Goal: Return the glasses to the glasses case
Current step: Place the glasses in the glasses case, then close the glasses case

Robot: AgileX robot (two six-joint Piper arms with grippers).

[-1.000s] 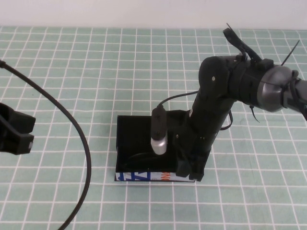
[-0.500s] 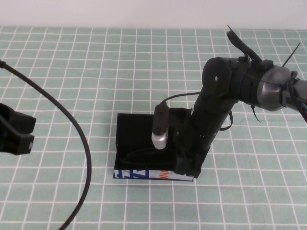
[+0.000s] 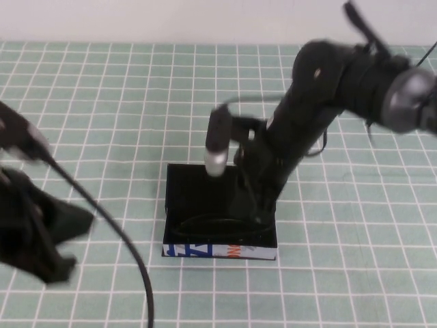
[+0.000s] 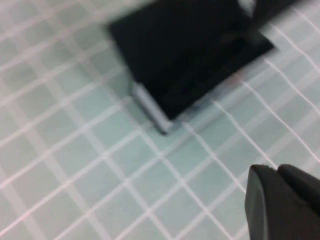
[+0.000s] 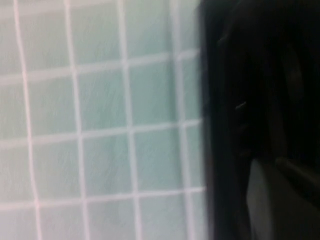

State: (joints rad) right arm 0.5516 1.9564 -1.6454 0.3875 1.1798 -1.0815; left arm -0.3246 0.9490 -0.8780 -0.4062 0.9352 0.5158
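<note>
The left gripper (image 3: 58, 239), a dark blurred mass with a black cable arching over it, hangs high above the green cloth with its white grid (image 3: 102, 89) at the robot's left side; whether its pincer is wide or narrow I cannot tell. Well to its right lies the glasses case (image 3: 220, 251), a rectangular black box, open, with a white front strip printed in blue and orange facing the robot. Inside it, close behind that front strip, rest the glasses (image 3: 205, 222), a dark black-framed pair seen only as thin curved outlines against the black lining. The left wrist view shows the case (image 4: 185, 55) as a dark slab with a pale edge, off beyond the left gripper's black fingertip (image 4: 280, 205).

The right gripper (image 3: 263, 205) reaches down over the right half of the case, just right of the glasses and above the interior, its pincer pressed shut and holding nothing. A small silver-tipped black cylinder (image 3: 217, 147) juts from the right arm, above the case's far edge.
</note>
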